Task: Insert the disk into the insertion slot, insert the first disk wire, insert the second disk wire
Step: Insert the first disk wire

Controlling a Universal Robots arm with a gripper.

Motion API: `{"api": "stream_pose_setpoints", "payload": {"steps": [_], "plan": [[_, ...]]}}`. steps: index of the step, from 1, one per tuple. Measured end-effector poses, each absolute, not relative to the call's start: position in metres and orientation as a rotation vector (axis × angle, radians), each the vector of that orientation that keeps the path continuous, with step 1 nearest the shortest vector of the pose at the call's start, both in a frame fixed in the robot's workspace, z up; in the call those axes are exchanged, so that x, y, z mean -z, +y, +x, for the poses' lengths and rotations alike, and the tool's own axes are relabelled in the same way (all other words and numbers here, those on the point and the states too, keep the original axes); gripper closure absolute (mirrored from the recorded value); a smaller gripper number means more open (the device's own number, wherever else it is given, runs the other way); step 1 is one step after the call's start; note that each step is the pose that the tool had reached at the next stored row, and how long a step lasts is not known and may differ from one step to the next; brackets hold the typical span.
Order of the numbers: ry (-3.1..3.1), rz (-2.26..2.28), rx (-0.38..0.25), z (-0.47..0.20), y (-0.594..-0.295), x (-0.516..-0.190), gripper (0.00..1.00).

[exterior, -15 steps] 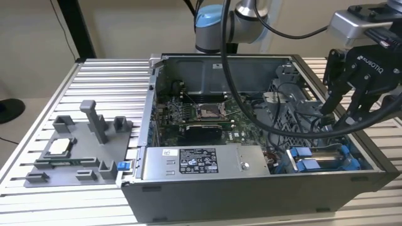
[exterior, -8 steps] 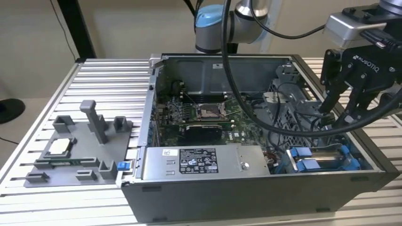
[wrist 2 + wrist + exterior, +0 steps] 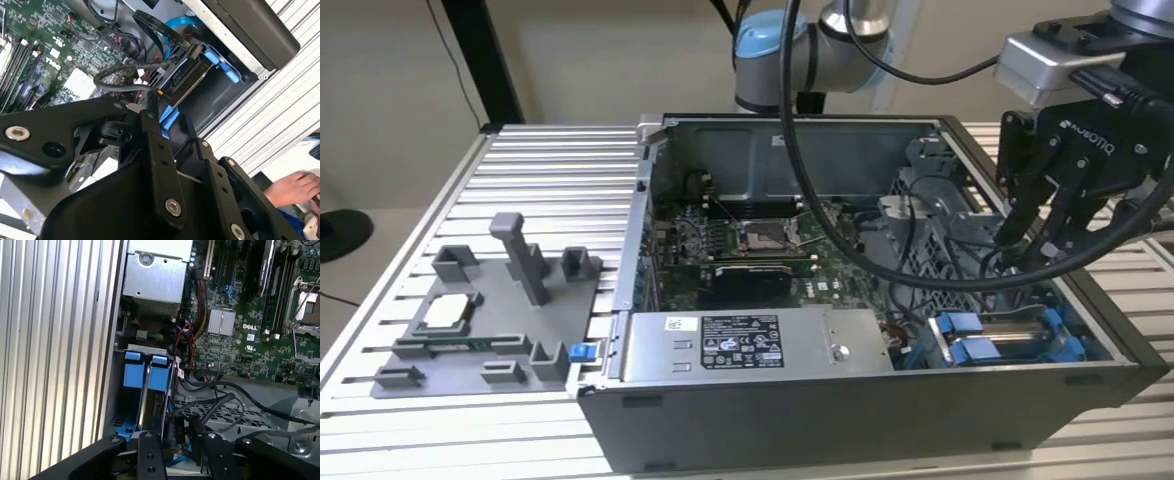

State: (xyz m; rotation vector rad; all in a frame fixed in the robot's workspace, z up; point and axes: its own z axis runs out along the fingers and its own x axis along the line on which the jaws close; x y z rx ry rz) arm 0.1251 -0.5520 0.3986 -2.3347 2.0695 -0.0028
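Observation:
The disk [image 3: 1007, 325] sits in the insertion slot [image 3: 947, 338] at the front right corner of the open computer case. Its silver body shows between the bright blue carrier tabs [image 3: 145, 371]. My gripper [image 3: 1034, 250] hangs just above and behind the slot, inside the case. In the first wrist view the gripper [image 3: 182, 432] looks shut on a black connector at the end of a black disk wire [image 3: 220, 405]. In the second wrist view the same wire [image 3: 125, 82] loops in to a finger [image 3: 150, 117], right beside the disk's end [image 3: 192, 85].
A grey box with a black-and-white label [image 3: 747, 345] fills the case front. The motherboard [image 3: 747, 240] and a perforated cage [image 3: 934, 215] lie behind it, with loose cables. A grey fixture [image 3: 480, 310] stands on the ribbed table [image 3: 547, 170]. A person's hand [image 3: 292, 187] rests beyond the case.

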Motion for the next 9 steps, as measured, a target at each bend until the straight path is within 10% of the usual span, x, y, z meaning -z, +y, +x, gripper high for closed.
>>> {"api": "stream_pose_setpoints", "payload": {"steps": [9], "plan": [[2.058,-2.333,0.024,0.1242,-0.5485,-0.3953,1.0]]}}
